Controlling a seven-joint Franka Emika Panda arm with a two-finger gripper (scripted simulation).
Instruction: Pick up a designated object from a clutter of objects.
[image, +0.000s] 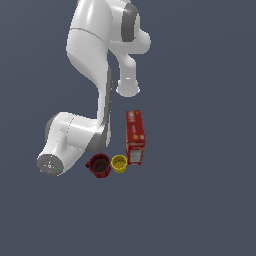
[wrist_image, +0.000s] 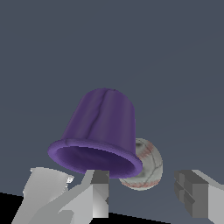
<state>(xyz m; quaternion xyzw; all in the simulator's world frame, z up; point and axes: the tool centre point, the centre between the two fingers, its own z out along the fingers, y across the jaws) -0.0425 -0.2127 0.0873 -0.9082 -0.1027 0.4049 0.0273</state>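
One stage looks nearly settled, the reach: in the wrist view the purple ribbed cup (wrist_image: 101, 131) lies close before the camera, its flared rim toward the lens, and the gripper (wrist_image: 146, 197) has its two fingers spread wide, one finger just under the cup's rim, the other well off to the side. Neither finger pinches anything, so I judge the grasp and the lift both remain to be done. A white ball with red seams (wrist_image: 146, 168) sits just behind the cup, touching or almost touching it; I cannot tell which.

Counting by view: the wrist view shows one purple cup and one ball. The exterior view shows one dark red mug (image: 99, 165), one small yellow cup (image: 119, 163) just beside it, and one tall red box (image: 135, 137) next to that, all on the plain grey floor; the arm hides the purple cup and ball there.
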